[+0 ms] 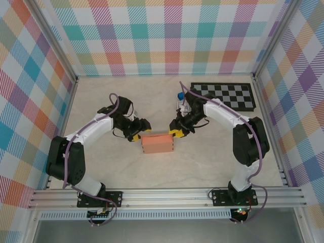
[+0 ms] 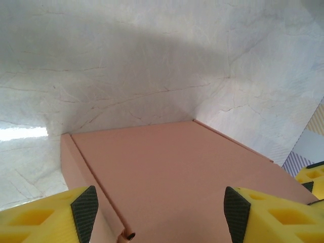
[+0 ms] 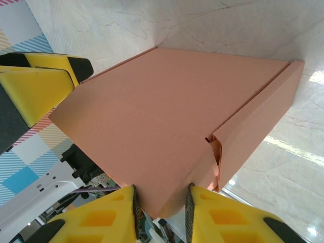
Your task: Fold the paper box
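Observation:
The salmon-orange paper box (image 1: 158, 143) stands closed as a small rectangular box in the middle of the table. My left gripper (image 1: 137, 132) is at its far left corner. In the left wrist view that gripper (image 2: 161, 215) is open, its dark pads (image 2: 83, 212) wide apart above the box lid (image 2: 172, 172). My right gripper (image 1: 175, 132) is at the far right corner. In the right wrist view it (image 3: 161, 212) is part open around the corner of the box (image 3: 167, 116), with one pad on each side. A side flap (image 3: 253, 131) gapes slightly.
A black-and-white checkered mat (image 1: 225, 96) lies at the back right. A tiny blue cube (image 1: 179, 95) and a small card pack (image 1: 182, 105) sit just behind my right arm. Plaid walls enclose the pale marble table (image 1: 101, 101).

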`<state>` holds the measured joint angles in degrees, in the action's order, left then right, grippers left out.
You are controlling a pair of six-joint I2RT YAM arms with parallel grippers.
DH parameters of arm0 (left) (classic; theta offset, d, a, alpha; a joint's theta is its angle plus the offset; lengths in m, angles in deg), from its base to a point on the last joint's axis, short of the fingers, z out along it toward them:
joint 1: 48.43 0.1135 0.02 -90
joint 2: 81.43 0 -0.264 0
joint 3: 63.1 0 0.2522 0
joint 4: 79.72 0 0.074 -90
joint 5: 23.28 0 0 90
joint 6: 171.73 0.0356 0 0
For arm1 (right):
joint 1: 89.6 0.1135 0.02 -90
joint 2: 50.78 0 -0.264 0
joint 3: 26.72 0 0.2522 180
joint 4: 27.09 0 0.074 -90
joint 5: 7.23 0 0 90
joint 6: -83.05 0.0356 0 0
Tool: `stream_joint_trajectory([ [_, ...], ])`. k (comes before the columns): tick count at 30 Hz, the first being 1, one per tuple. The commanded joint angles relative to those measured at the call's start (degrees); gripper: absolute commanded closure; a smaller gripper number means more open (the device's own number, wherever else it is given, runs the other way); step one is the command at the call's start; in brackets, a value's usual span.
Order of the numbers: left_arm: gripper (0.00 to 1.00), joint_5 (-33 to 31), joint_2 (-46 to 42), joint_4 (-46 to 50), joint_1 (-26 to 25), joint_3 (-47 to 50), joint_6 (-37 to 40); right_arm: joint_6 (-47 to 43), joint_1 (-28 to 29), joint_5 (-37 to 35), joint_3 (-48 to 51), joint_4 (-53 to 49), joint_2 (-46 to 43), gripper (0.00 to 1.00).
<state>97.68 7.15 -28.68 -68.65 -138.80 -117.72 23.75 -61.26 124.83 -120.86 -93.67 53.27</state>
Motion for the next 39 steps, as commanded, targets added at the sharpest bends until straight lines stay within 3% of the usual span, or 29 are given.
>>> stream_joint_trajectory([
  [1, 0.32, -0.2, 0.1, -2.1, -1.1, 1.2, -1.6, -0.6, 0.5, -6.0, 1.6, 0.2, 1.3, 0.72],
  [9, 0.32, -1.6, -0.2, -2.2, -1.8, 1.0, -1.2, 2.5, 0.5, -2.9, 0.2, 0.2, 0.7, 0.68],
  [17, 0.32, -1.9, 0.0, -2.4, -2.3, 0.9, -1.6, 4.6, 0.5, -3.4, 0.0, 0.1, 0.3, 0.55],
  [27, 0.32, -2.3, 0.5, -2.3, -2.4, 0.4, -1.5, 5.1, 0.5, -3.4, 0.6, 0.0, 0.9, 0.57],
  [31, 0.32, -2.2, 0.9, -2.4, -2.4, 0.3, -1.5, 5.3, 0.5, -4.3, 0.7, 0.2, 1.2, 0.45],
  [39, 0.32, -2.1, 0.6, -2.4, -2.4, 0.5, -1.4, 6.5, 0.5, -3.6, 2.3, 1.5, 0.6, 0.44],
])
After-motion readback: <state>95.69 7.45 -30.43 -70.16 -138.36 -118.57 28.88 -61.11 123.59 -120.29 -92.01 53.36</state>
